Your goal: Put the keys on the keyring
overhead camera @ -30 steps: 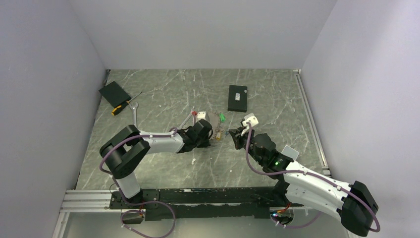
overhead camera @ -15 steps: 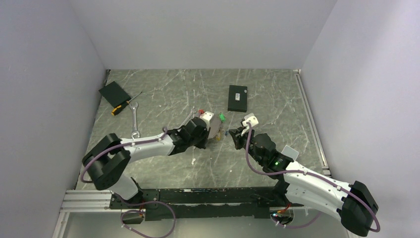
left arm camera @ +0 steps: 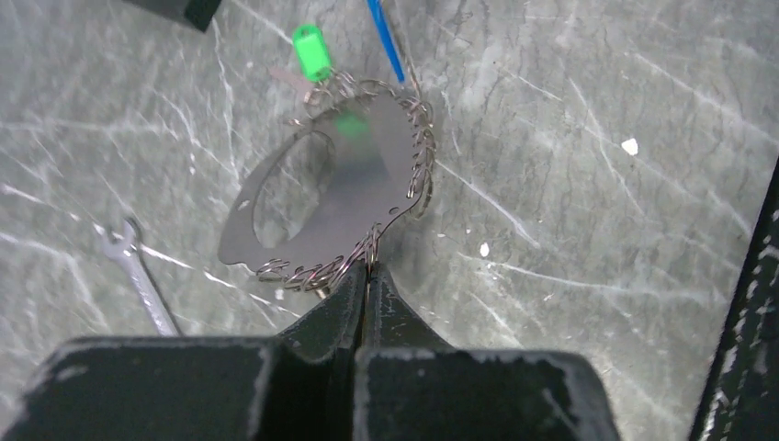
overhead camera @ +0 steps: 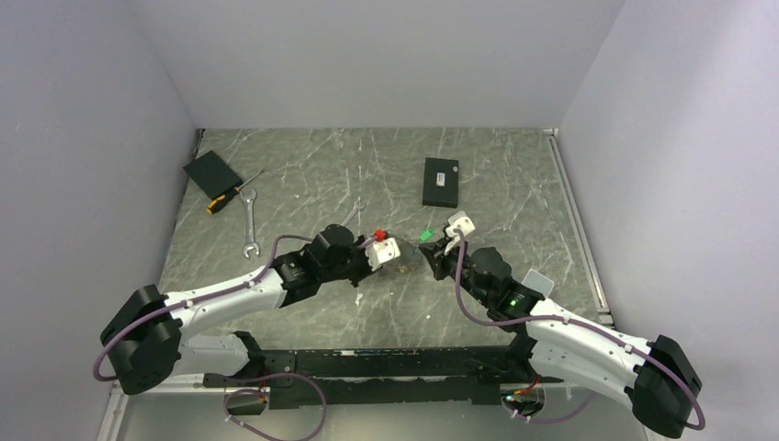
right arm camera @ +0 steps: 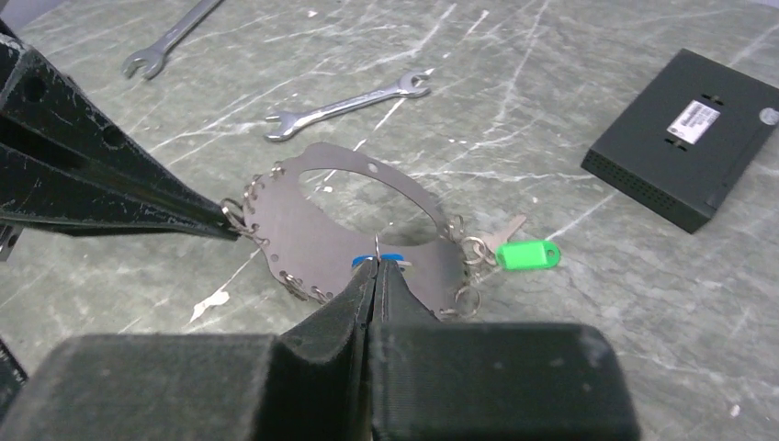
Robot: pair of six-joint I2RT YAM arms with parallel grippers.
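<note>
The keyring (left arm camera: 367, 184) is a flat grey oval plate with a large hole and small wire rings chained along its edge. It is lifted a little off the table. My left gripper (left arm camera: 367, 268) is shut on its ringed near edge. It also shows in the right wrist view (right arm camera: 312, 230), where the left fingers (right arm camera: 138, 197) pinch its left edge. My right gripper (right arm camera: 377, 264) is shut on a thin ring with a blue-headed key (right arm camera: 390, 259), right over the plate. A green-headed key (right arm camera: 526, 254) hangs at the plate's right end. From above, both grippers (overhead camera: 401, 262) (overhead camera: 430, 260) meet mid-table.
Two silver wrenches (right arm camera: 344, 106) (right arm camera: 170, 39) lie beyond the keyring. A black box (overhead camera: 441, 181) sits at the back centre. A black pad (overhead camera: 212, 173) and a yellow-handled screwdriver (overhead camera: 230, 195) lie at the back left. White specks dot the marble table.
My left arm has swung out to the left. Its gripper rose with the keyring, still close to the right gripper. The green key shifted right. The right arm barely moved.
</note>
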